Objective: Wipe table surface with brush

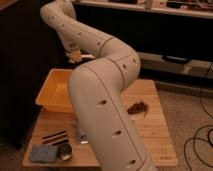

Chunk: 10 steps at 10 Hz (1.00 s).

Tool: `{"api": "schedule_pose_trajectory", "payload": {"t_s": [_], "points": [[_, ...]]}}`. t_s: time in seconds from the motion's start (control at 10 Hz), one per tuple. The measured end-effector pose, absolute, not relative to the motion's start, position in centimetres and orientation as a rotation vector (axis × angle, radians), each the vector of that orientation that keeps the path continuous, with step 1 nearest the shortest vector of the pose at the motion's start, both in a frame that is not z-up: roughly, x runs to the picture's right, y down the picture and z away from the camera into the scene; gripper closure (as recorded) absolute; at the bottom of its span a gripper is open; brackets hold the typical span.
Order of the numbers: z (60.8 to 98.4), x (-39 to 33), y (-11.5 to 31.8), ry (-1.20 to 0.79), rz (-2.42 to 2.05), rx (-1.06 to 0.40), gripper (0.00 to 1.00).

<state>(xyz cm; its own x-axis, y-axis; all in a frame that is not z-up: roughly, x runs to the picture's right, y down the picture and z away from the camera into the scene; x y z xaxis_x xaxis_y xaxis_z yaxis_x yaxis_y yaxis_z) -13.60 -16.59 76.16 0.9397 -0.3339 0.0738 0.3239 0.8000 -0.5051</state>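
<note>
The table surface (pixel 152 131) is a light tan plank top. My arm rises from the bottom of the view, bends at the right and reaches up to the top left. The gripper (pixel 75 55) hangs down from the wrist, above the far edge of the yellow bin (pixel 51 94), well above the table. The brush with the white handle does not show clearly. Only a small pale piece (pixel 80 136) sticks out from behind the arm, and I cannot tell what it is.
A dark-handled utensil (pixel 54 137) lies at the front left. A grey-blue sponge block (pixel 42 154) and a small round metal thing (pixel 64 152) lie at the front left corner. A bunch of dark red grapes lies at the right. Cables lie on the floor at the right.
</note>
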Motion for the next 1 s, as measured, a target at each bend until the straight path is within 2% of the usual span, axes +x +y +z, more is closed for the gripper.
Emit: {"api": "schedule_pose_trajectory", "payload": {"t_s": [0.6, 1.0], "points": [[74.8, -8.9, -11.8, 0.002, -0.213, -0.557, 1.0], [72.4, -2.9, -4.1, -0.021, -0.018, -0.568, 1.0]]}}
